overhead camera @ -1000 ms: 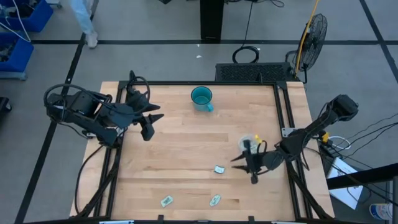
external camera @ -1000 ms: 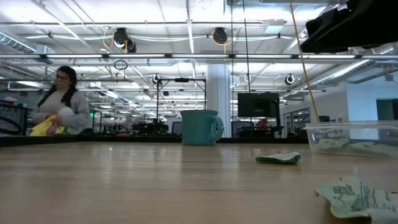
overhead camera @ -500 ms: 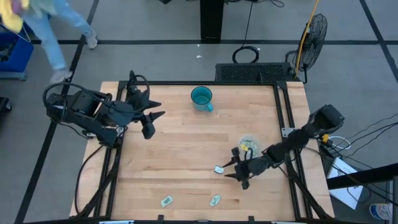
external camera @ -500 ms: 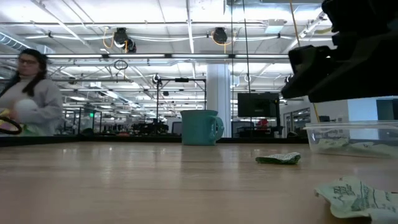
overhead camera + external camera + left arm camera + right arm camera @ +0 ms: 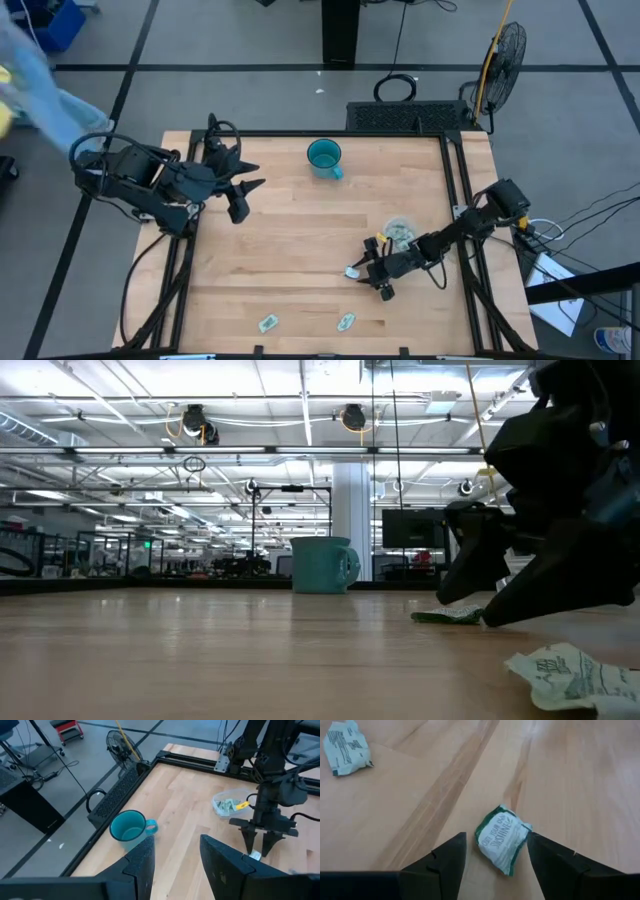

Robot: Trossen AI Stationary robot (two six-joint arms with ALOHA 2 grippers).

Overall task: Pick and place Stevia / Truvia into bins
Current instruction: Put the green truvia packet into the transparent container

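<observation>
Light wood plank desk with a black metal frame, on a grey floor with dark tape lines. Teal mug stands at the far middle of the desk, handle pointing near-right. Clear bin sits right of centre, a few green-white sachets inside. Right gripper is low over the desk just near-left of the bin, jaws half open and straddling one crumpled Stevia sachet that lies flat on the wood between the tips; nothing gripped. Two more sachets lie along the near edge: one near-left, one near-middle, apart from each other. In the low view the near one shows crumpled at the right foreground, and the straddled sachet lies at the foot of the dark gripper.

Left gripper hangs over the desk's left side, far-left of centre, jaws part open and empty, aimed toward the mug.

Room: black pedestal fan and a dark floor mat beyond the far right corner, coiled cable beside them. Blurred person at far left off the desk. Low view shows an open industrial hall, ceiling lights, pipes, a dark monitor behind the mug.
</observation>
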